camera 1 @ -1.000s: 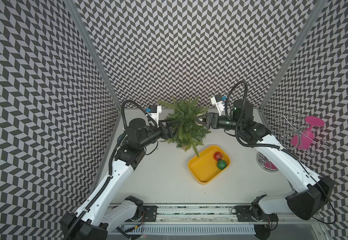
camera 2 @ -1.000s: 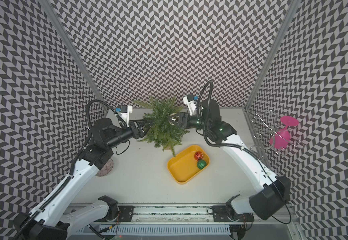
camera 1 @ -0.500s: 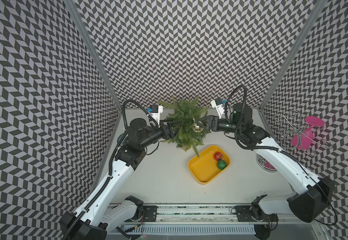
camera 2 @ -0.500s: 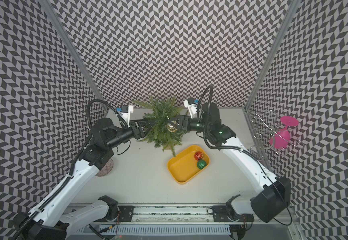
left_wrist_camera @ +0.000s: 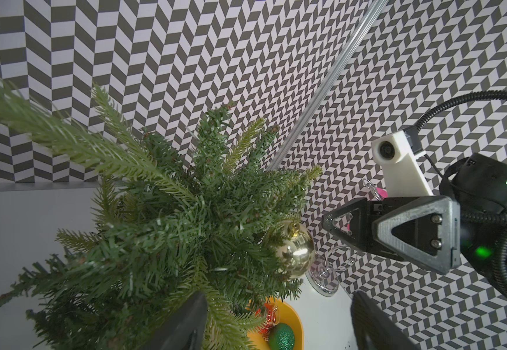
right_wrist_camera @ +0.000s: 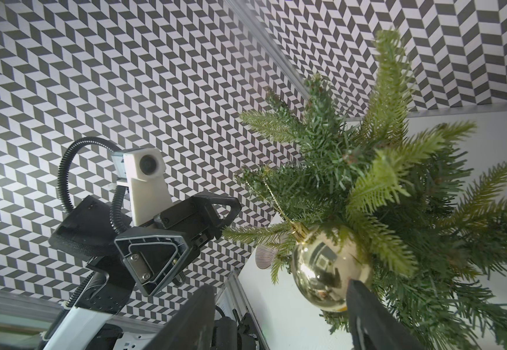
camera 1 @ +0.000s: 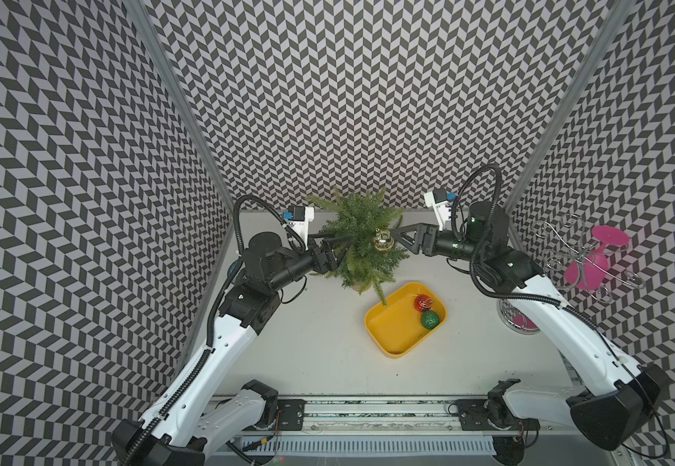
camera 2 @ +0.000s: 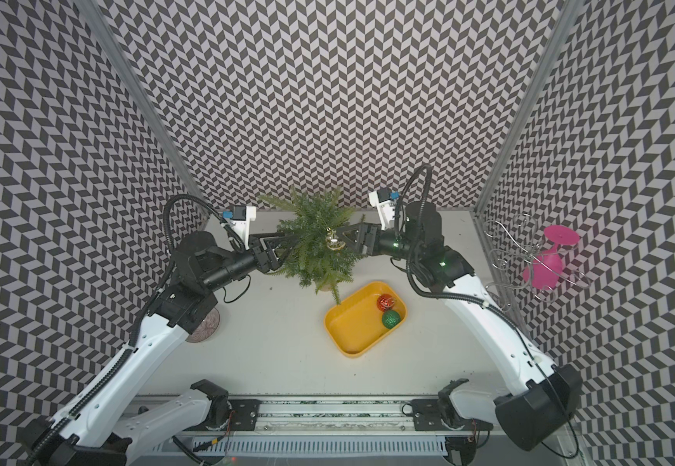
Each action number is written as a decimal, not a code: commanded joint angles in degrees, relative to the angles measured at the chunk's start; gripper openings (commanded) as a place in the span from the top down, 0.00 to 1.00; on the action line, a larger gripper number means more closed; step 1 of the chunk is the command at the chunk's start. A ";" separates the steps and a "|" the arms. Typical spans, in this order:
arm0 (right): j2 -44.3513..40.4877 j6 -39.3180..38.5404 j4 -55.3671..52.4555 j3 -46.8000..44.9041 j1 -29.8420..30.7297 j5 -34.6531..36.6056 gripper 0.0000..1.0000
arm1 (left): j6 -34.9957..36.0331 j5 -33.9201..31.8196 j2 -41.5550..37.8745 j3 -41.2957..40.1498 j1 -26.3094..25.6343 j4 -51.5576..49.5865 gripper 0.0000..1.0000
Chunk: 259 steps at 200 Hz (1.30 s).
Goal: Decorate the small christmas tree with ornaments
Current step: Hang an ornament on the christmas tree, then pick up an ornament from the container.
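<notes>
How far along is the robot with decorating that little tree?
One of three looks done: the gold ornament hangs by its string on the small christmas tree. Nothing is in hand: the right gripper stands open beside that bauble, and the left gripper is open among the branches. Left to do: the red ornament and the green ornament lie in the yellow tray.

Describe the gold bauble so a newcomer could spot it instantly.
Find the small green tree at the back of the table. A shiny gold bauble hangs on its side facing the right pincer. It is the only one on the tree; the red bauble and the green bauble lie in the yellow tray.
</notes>
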 commanded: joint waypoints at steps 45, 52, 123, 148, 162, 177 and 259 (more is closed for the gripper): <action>-7.56 -2.59 -2.51 -5.87 -3.72 4.33 0.30 | 3.05 0.49 -3.84 -3.92 -0.83 -4.02 0.23; -8.53 -2.46 -2.64 -6.90 -4.23 4.65 0.30 | 3.42 0.46 -4.36 -4.51 -1.01 -4.40 0.23; -12.32 -2.23 -4.67 -13.60 -7.34 5.73 0.31 | 6.09 -2.10 -8.09 -8.87 -4.07 -8.40 0.23; -12.59 -2.45 -5.71 -15.23 -7.74 6.58 0.32 | 6.58 -3.00 -8.84 -9.48 -5.48 -9.77 0.23; -12.68 -2.89 -6.73 -15.91 -7.87 7.45 0.32 | 6.58 -3.81 -9.60 -10.17 -6.49 -10.51 0.23; -12.84 -3.65 -8.40 -16.63 -7.85 9.27 0.33 | 6.58 -5.28 -10.64 -11.31 -7.59 -11.45 0.23; -10.88 -8.59 -18.90 -21.40 -7.89 19.61 0.35 | 6.58 -11.35 -14.14 -16.67 -12.73 -16.52 0.24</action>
